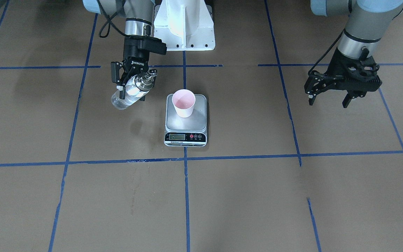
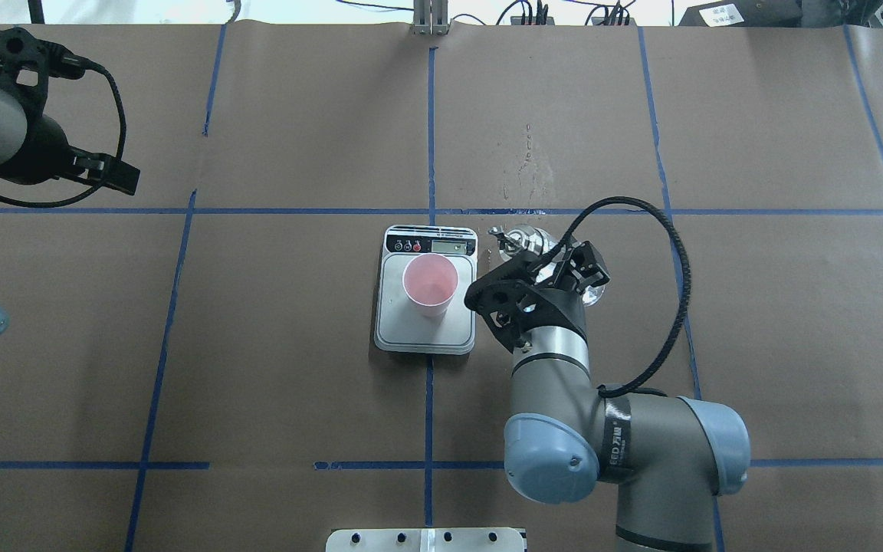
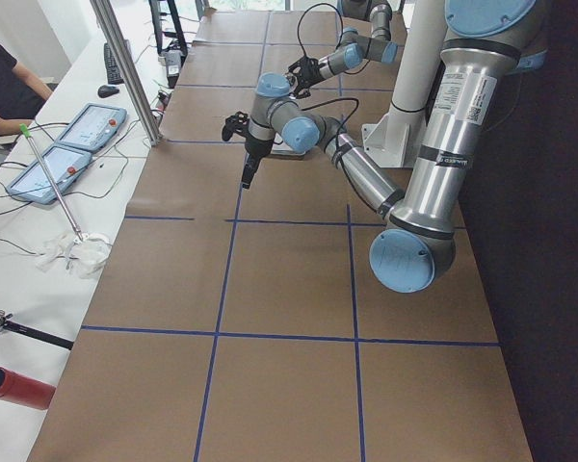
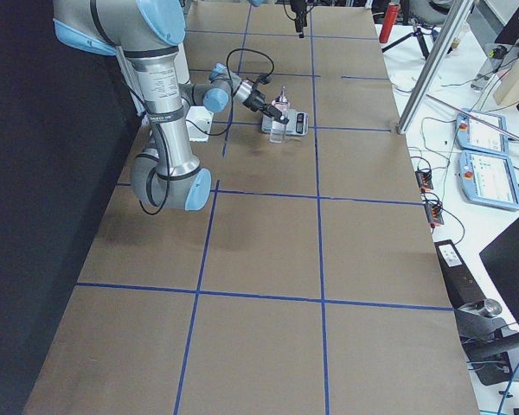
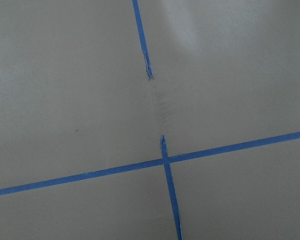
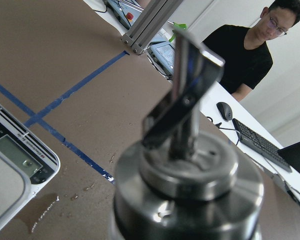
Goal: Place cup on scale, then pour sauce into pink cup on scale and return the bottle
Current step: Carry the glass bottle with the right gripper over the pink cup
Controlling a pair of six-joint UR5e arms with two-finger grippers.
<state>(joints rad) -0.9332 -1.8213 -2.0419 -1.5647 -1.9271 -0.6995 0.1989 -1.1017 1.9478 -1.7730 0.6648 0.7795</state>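
Beside scale (image 1: 186, 120), tilted clear bottle (image 1: 120, 100) grasped by right end effector (image 1: 132, 90), left end effector (image 1: 329, 100) released

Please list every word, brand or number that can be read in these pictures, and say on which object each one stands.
"ROBOTIQ": white letters on the body of the right gripper, upside down in the front-facing view.
On the scale: the display digits and the print on its black strip are too small to read.
On the black band of the right arm: white letters, too blurred to read.
On the bottle: no label visible.
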